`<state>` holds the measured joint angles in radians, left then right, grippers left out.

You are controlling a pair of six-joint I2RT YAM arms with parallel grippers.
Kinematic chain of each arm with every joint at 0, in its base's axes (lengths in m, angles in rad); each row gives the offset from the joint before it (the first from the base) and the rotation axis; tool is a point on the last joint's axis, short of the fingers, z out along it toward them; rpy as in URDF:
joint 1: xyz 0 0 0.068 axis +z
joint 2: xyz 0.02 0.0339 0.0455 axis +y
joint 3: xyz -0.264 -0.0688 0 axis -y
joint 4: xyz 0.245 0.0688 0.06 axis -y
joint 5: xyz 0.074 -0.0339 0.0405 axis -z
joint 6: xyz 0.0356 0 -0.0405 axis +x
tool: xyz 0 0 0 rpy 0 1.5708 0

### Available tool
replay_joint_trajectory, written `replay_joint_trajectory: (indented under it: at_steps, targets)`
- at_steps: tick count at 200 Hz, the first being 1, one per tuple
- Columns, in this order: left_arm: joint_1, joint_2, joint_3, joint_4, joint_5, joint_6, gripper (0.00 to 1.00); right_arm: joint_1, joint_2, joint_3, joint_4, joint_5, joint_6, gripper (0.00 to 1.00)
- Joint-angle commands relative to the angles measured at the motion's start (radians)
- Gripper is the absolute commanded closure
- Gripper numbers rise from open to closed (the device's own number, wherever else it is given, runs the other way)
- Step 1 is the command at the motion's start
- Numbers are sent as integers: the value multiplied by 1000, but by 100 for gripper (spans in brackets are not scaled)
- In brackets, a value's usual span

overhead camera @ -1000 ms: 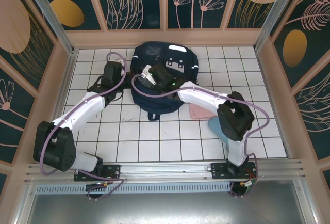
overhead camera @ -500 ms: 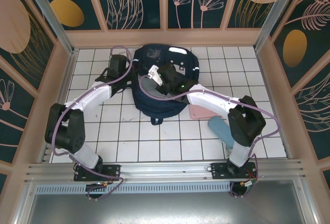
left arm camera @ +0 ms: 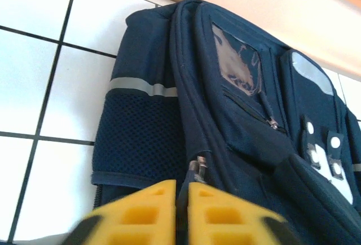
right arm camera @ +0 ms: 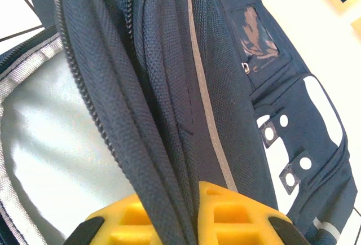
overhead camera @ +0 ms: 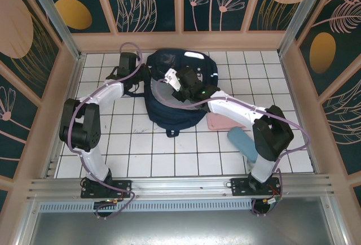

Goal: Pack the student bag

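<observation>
Right gripper (right arm camera: 189, 208) clamps the open rim of the large dark navy fabric student bag (overhead camera: 169, 112) lying on white tiled table (overhead camera: 141, 154), left gripper (left arm camera: 181, 191) barely apart at its zipper pull (left arm camera: 197, 169), grip unclear; bag open, flat pink pouch (overhead camera: 217, 122) and pale blue case (overhead camera: 240, 142) beside it apparently unpacked.

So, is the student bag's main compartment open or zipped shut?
Open: on the student bag the zipper teeth hang free, pale lining shows beside them, flap pinched in the right fingers.
</observation>
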<state>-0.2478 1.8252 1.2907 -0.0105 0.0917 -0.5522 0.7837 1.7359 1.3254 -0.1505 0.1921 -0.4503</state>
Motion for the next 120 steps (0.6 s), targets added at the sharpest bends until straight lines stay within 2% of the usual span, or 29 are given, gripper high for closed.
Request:
replay_joint_trajectory:
  at_steps: [1,16,44,57,86,120]
  targets:
    - [32,-25,17,17,-46,-42,59,-1,-87,18,10,-60,73,78]
    - [32,-74,-7,-3,-76,-44,44,-3,-101,22,-14,-71,124,58]
    - [33,-193,-74,-57,-141,-59,25,-12,-171,-1,-66,-145,249,44]
    - [33,-240,-114,-73,-145,-64,20,-16,-224,-38,-73,-152,333,38]
    - [34,-336,-222,-83,-158,-68,12,-53,-324,-127,-128,-72,593,24]
    - [34,-418,-306,-68,-135,-43,9,-200,-369,-214,-328,-21,892,22]
